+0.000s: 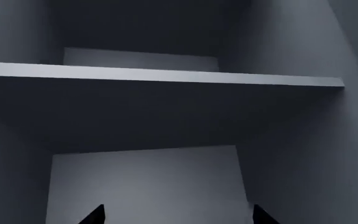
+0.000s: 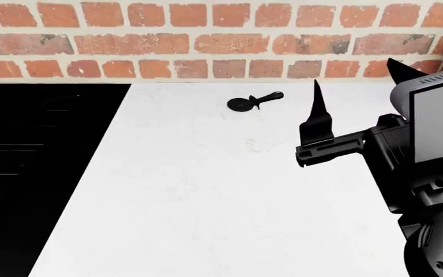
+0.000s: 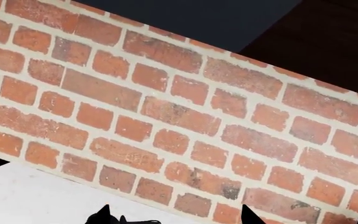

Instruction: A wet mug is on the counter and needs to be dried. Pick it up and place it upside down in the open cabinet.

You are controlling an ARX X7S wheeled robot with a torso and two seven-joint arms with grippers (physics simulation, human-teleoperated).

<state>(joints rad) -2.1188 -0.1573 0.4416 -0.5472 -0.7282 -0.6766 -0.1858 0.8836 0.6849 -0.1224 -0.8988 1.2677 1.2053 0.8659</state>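
Overhead, white counter (image 2: 206, 196), black stovetop (image 2: 37, 161), brick wall (image 2: 206, 40)

The head view looks forward and down on the white tabletop (image 2: 229, 190), with the brick wall (image 2: 206, 40) at its far edge. The right wrist view faces the same brick wall (image 3: 185, 116) from close and tilted, so these two share it. The left wrist view looks into a grey cabinet, below its shelf (image 1: 160, 74).

- The stovetop (image 2: 44, 173) lay left of the counter (image 2: 206, 190).
- A utensil (image 2: 254, 101) rested on the counter's rear, near the brick wall (image 2: 206, 40) behind.
- The right gripper (image 2: 352, 86) stood right of the utensil.
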